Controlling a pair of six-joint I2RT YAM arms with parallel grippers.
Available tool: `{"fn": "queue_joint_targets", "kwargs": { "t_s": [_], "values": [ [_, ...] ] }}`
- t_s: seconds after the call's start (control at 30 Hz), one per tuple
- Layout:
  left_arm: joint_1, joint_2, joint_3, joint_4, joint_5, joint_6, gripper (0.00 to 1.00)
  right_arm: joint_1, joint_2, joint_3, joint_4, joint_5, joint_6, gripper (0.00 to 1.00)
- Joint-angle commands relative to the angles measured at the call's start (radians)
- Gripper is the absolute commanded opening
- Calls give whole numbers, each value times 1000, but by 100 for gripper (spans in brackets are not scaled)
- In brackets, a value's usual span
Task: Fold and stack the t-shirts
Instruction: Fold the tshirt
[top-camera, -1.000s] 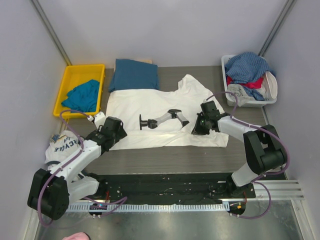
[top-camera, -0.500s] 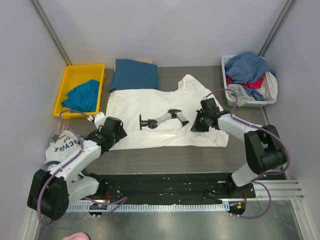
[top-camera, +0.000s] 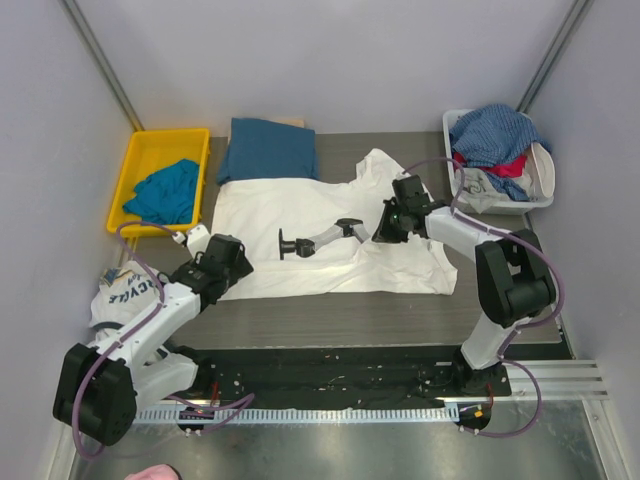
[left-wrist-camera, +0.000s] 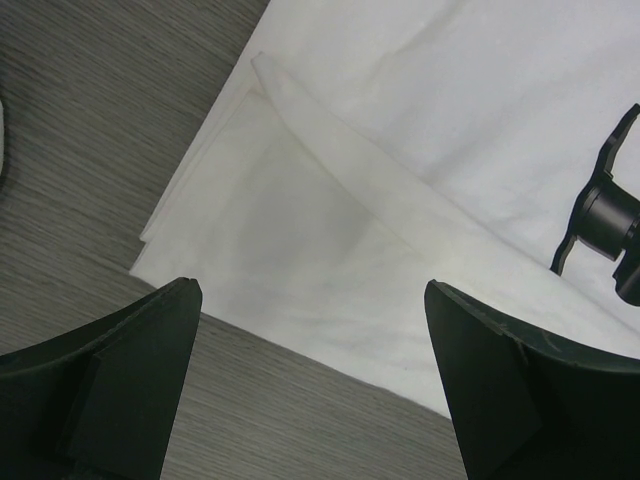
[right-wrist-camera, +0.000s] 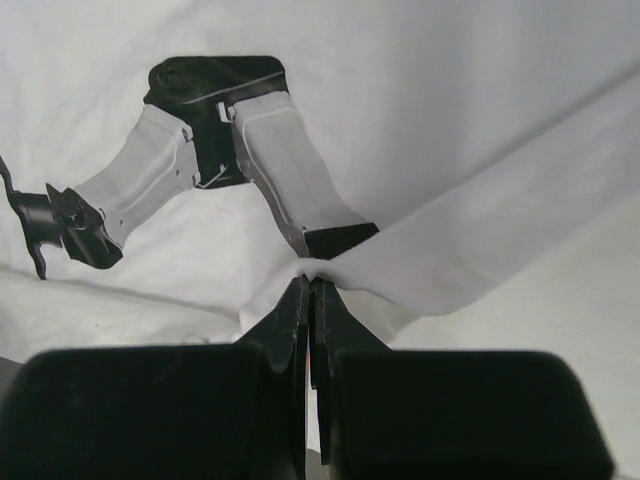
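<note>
Your right end effector (top-camera: 381, 232) dragged its pinched fold of the white t-shirt (top-camera: 290, 215) further left over the black-and-grey chest print (top-camera: 322, 238). Shirt lay spread mid-surface, blue t-shirt (top-camera: 268, 150) folded behind. Left end effector (left-wrist-camera: 310, 390) hung released over the hem.

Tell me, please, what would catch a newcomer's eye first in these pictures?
Most striking is the large white t-shirt spread across the table's middle, a black-and-grey robot-arm graphic printed on its chest. The right pincer is shut on a pinched fold of its fabric, while the left pincer hangs open over its near left corner. A folded dark blue t-shirt lies behind it.
</note>
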Motion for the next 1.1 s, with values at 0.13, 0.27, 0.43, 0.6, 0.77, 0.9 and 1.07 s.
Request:
{"fn": "queue_joint_targets", "kwargs": {
  "t_s": [0.13, 0.27, 0.43, 0.6, 0.77, 0.9, 1.07],
  "values": [
    [-2, -34, -13, -11, -12, -18, 100, 19, 113, 170, 17, -29, -21, 4],
    [-2, -41, -18, -14, -10, -18, 100, 28, 159, 221, 12, -42, -20, 6],
    [-2, -48, -24, -15, -6, -21, 100, 50, 204, 262, 9, -56, -21, 12],
    [-2, -54, -25, -18, -3, -20, 100, 56, 213, 283, 8, -75, -32, 32],
    [-2, -62, -25, -19, -3, -21, 100, 55, 132, 268, 9, -24, -57, 38],
    [-2, -65, -21, -19, -3, -21, 100, 56, 55, 230, 2, 30, -84, 41],
    [-2, -74, -21, -19, -6, -15, 100, 55, -37, 166, -28, 128, -95, 43]
  ]
}}
